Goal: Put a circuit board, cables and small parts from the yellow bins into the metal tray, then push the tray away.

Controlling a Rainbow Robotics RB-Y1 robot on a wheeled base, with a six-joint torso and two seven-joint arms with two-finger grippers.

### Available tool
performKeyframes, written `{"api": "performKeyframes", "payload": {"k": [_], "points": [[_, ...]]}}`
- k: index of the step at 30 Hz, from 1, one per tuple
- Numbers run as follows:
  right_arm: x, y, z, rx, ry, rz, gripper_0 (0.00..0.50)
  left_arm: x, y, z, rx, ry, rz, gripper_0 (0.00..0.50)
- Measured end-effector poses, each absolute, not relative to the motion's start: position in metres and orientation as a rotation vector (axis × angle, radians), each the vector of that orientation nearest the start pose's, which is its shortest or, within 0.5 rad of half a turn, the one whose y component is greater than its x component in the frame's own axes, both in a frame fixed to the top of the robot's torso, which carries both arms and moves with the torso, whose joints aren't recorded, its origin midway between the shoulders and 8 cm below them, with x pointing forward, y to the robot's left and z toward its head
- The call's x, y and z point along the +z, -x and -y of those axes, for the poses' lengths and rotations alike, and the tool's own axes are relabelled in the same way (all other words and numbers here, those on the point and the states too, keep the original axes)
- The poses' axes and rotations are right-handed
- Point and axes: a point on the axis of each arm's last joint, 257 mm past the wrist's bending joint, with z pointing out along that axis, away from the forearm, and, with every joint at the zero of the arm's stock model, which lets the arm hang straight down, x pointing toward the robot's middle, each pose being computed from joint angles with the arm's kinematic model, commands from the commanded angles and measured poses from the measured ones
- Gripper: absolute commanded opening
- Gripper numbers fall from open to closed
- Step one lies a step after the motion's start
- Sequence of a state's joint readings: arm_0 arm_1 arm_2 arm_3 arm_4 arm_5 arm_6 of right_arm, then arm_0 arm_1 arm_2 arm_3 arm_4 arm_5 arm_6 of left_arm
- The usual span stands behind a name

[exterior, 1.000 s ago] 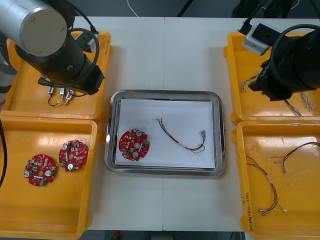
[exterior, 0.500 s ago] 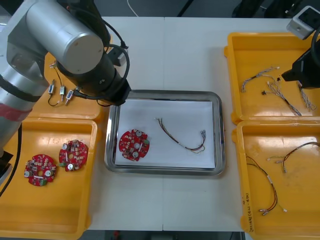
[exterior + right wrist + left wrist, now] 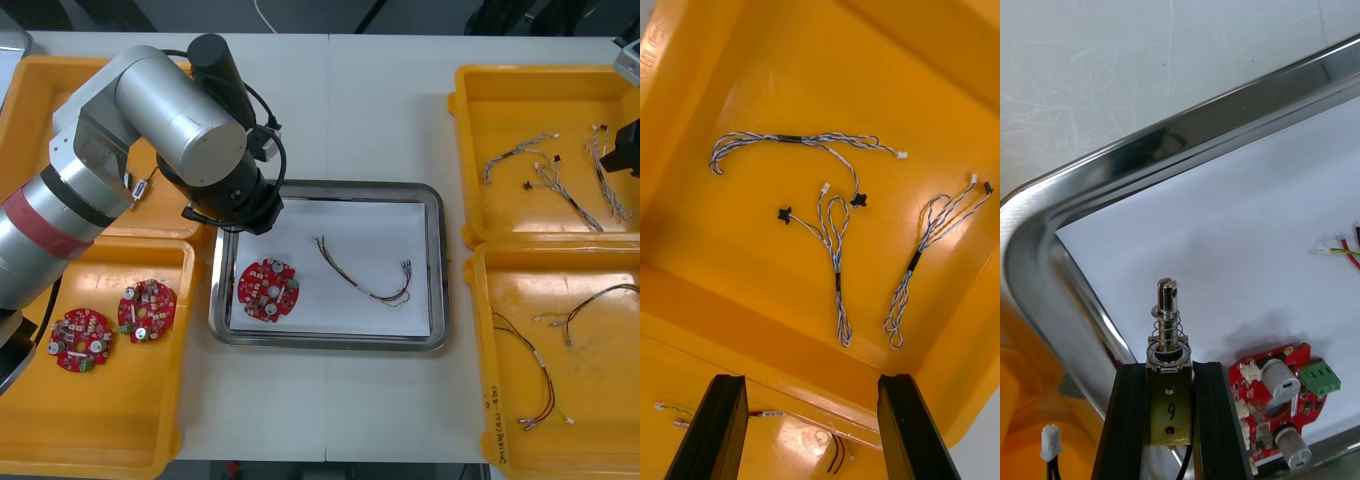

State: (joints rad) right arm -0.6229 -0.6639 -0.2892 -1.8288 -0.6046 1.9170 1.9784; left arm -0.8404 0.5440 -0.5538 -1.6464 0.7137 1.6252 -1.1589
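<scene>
A round red circuit board (image 3: 267,291) lies flat near the white-lined metal tray's (image 3: 330,341) near-left corner, with a thin looping cable (image 3: 362,275) beyond it. Over the tray's far-left corner the left gripper (image 3: 1169,371) clamps a spring-wound small metal part (image 3: 1168,322). The right gripper (image 3: 811,379) hangs with fingers spread above twisted blue and white cables (image 3: 836,247) in the far right yellow bin (image 3: 790,75).

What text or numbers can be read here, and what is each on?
"9": handwritten on the small metal part held in the left hand over the metal tray's corner.
Marking on the rim of the near right yellow bin: too small to read.
Raised lettering on the rim of the far right yellow bin: too blurred to read.
</scene>
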Motion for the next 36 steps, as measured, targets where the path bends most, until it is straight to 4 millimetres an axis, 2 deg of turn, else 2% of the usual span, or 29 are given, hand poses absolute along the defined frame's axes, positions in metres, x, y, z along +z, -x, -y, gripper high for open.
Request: {"api": "performKeyframes", "payload": {"k": [17,18,19,20,21,22,24,27,36], "points": [[-0.098,-0.508,0.414,-0.148,0.470,-2.641,0.500,-0.245,-0.511,-0.114,0.010,-0.538,-2.659,0.006],[-0.098,-0.508,0.416,-0.144,0.462,-2.649,0.500,-0.247,-0.511,-0.114,0.012,-0.538,-2.661,0.022],[-0.099,-0.508,0.419,-0.141,0.451,-2.659,0.500,-0.247,-0.511,-0.115,0.013,-0.537,-2.663,0.116],[-0.100,-0.508,0.421,-0.140,0.442,-2.666,0.500,-0.248,-0.511,-0.115,0.013,-0.536,-2.664,0.165],[-0.100,-0.507,0.424,-0.139,0.434,-2.674,0.500,-0.248,-0.511,-0.115,0.013,-0.534,-2.664,0.294],[-0.101,-0.507,0.426,-0.138,0.428,-2.682,0.500,-0.248,-0.511,-0.115,0.012,-0.531,-2.665,0.352],[-0.103,-0.506,0.430,-0.139,0.439,-2.693,0.500,-0.248,-0.511,-0.114,0.008,-0.513,-2.668,0.500],[-0.107,-0.505,0.435,-0.146,0.479,-2.706,0.500,-0.248,-0.511,-0.114,-0.001,-0.479,-2.674,0.500],[-0.122,-0.502,0.445,-0.113,0.454,-2.765,0.500,-0.247,-0.511,-0.113,-0.005,-0.468,-2.675,0.500]]}}
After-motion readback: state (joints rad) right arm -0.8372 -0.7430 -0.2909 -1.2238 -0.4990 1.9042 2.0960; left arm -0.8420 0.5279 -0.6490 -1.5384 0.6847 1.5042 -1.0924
